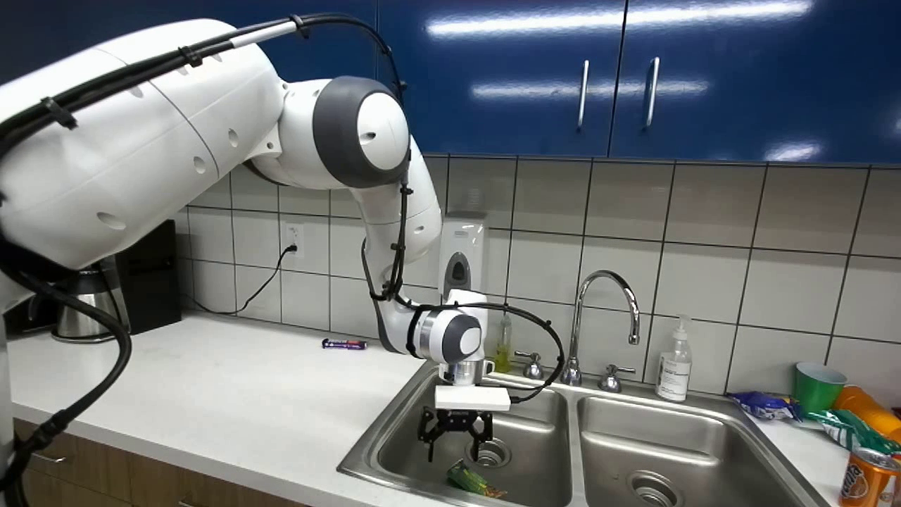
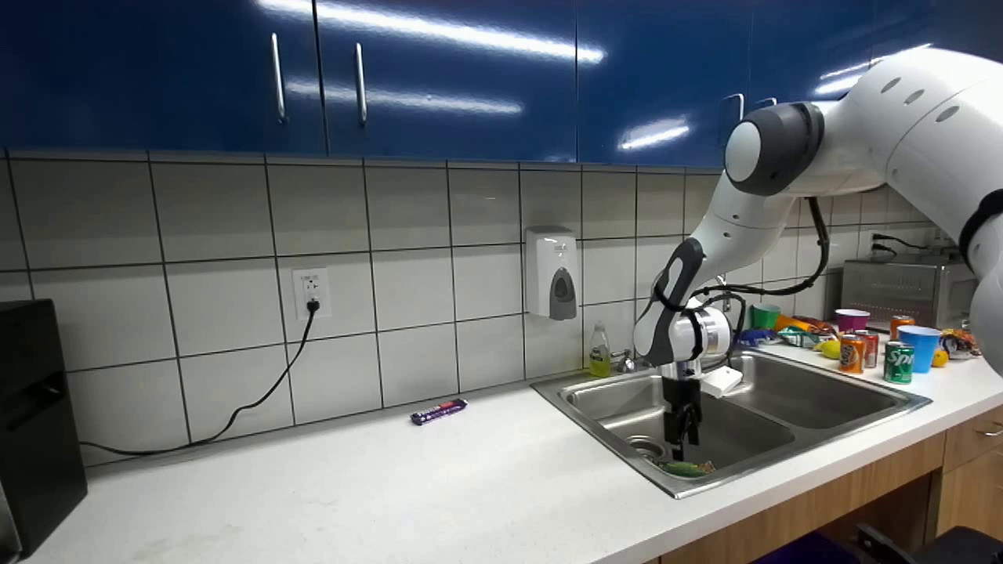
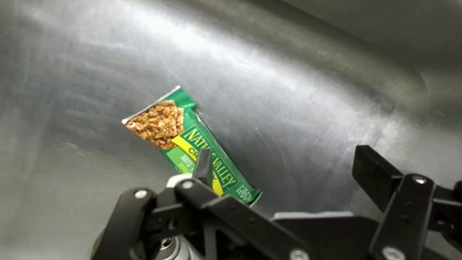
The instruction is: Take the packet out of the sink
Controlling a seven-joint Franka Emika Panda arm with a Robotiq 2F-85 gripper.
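The packet, a green Nature Valley bar wrapper, lies in the left basin of the steel sink [image 1: 574, 451] in an exterior view [image 1: 473, 481]. The packet also shows in an exterior view [image 2: 684, 468], near the front wall of the sink [image 2: 807, 446]. In the wrist view, the packet [image 3: 198, 139] lies flat and slanted, partly hidden by one finger. My gripper [image 1: 452, 458] points down into the basin, above and beside the packet. It also shows in an exterior view [image 2: 684, 449]. In the wrist view, the gripper [image 3: 283, 159] is wide open, with nothing between its fingers.
A faucet [image 1: 576, 331] and a pump bottle [image 1: 674, 370] stand behind the sink. A wall soap dispenser [image 1: 462, 257] hangs behind the arm. A purple wrapped bar [image 2: 439, 411] lies on the counter [image 2: 376, 486]. Cups, cans [image 2: 899, 362] and snack bags stand beyond the sink.
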